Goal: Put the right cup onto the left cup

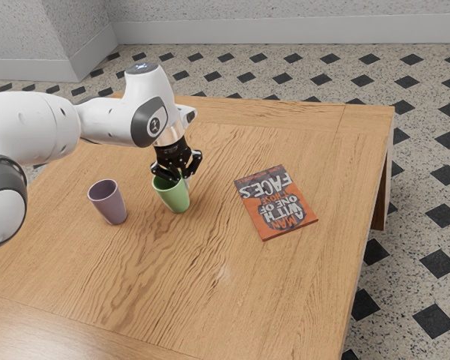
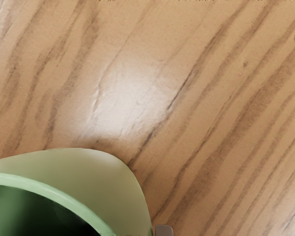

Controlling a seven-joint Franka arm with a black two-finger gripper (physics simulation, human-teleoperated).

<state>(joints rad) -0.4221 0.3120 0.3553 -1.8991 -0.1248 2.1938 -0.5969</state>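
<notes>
- Our arm (image 1: 37, 129) looms nearest the exterior camera, entering from that view's nine o'clock.
- We have the gripper (image 1: 174, 178) at the green cup's (image 1: 175, 198) rim; whether it grips, we cannot tell.
- That cup stands upright on the table (image 1: 210, 300), separate from the purple cup (image 1: 112, 207).
- From the green cup, in the exterior view, we see the purple one upright at nine o'clock, the book (image 1: 255, 214) at three.

Orange and dark-red paperback, well apart from black gripper (image 1: 174, 178), cover (image 1: 276, 202) reads "A MAN WITH ONE OF THOSE FACES", smaller top line unreadable
</notes>
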